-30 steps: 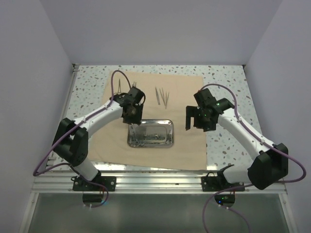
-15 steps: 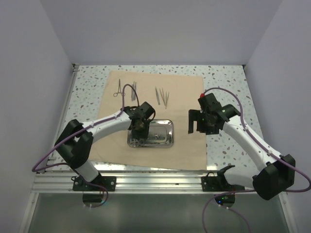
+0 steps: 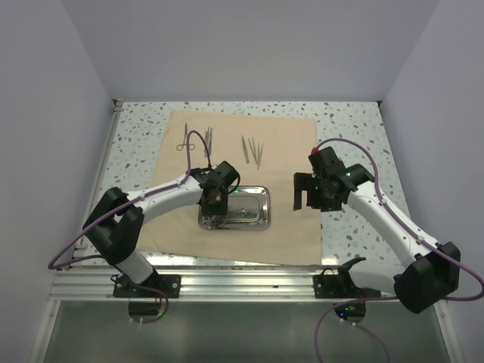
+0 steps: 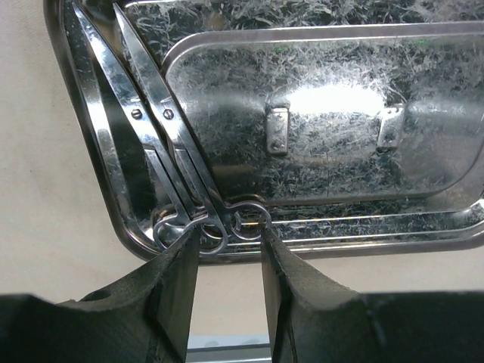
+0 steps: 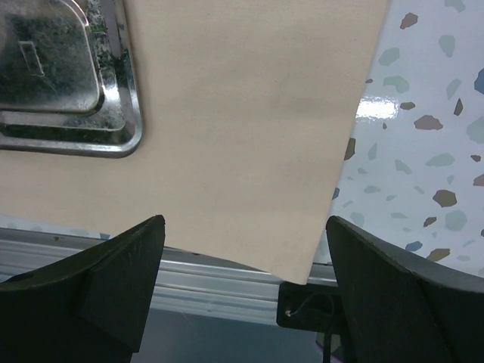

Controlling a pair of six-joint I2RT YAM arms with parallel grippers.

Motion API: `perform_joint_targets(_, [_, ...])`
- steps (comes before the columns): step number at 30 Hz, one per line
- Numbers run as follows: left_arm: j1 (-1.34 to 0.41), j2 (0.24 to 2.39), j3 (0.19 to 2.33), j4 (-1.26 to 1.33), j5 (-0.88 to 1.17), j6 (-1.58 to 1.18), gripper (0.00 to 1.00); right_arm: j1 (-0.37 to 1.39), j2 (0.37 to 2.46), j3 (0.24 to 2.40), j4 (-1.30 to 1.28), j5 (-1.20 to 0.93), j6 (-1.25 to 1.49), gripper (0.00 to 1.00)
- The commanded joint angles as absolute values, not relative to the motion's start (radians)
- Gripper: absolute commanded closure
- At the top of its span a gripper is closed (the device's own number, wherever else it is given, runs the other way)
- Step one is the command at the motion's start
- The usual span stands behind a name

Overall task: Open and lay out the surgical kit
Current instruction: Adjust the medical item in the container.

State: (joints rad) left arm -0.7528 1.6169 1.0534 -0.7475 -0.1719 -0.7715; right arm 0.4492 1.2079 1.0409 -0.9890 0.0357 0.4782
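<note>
The left jaws (image 4: 231, 242) stand partly closed, one finger (image 4: 174, 287) on each side of the ring handles of two thin silvery scissors-like instruments (image 4: 162, 113). The fingers seem to touch the rings, but I cannot tell whether they pinch them. The two instruments lie side by side along one short end of the small rectangular shiny steel tray with rounded corners (image 4: 423, 60), blades pointing away from the wrist camera.

From above, the left jaws (image 3: 214, 203) hang over the left end of that tray (image 3: 253, 208). The tray rests in the middle of the large beige cloth sheet (image 3: 287, 151), which is spread flat on the speckled white worktop (image 3: 355, 128).

On the far part of the cloth lie more silvery instruments. A ring-handled one (image 3: 184, 138) is to the left, and a fan of thin tweezer-like ones (image 3: 252, 151) is further right, well apart from the tray.

The right jaws (image 5: 242, 257) gape wide with nothing between them. They hover above the cloth's right edge (image 5: 249, 113), with the tray's corner (image 5: 125, 144) off to one side. From above they (image 3: 306, 193) sit just right of the tray.
</note>
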Motion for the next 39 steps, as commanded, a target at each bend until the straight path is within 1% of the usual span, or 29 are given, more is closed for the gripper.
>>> perform_joint_targets(1, [-0.752, 1.632, 1.061, -0.703, -0.235, -0.795, 0.58, 0.448, 1.203, 1.069, -1.014, 0.037, 0.459, 0.08])
perform_joint_targets(8, [-0.724, 1.675, 1.069, -0.68, -0.241, -0.776, 0.58, 0.446, 1.215, 1.072, -1.019, 0.044, 0.466, 0.08])
perform_joint_targets(18, [-0.681, 1.746, 1.063, -0.585, -0.17, -0.723, 0.6, 0.446, 1.269, 1.115, -1.023, 0.057, 0.472, 0.08])
perform_joint_targets(24, [-0.68, 1.828, 1.111, -0.561, -0.123, -0.689, 0.64, 0.448, 1.301, 1.137, -1.022, 0.058, 0.476, 0.08])
perform_joint_targets(32, [-0.678, 1.913, 1.19, -0.569, -0.127, -0.638, 0.65, 0.448, 1.325, 1.155, -1.014, 0.064, 0.483, 0.08])
perform_joint_targets(39, [-0.638, 1.979, 1.23, -0.574, -0.118, -0.611, 0.68, 0.448, 1.345, 1.184, -1.019, 0.08, 0.483, 0.08])
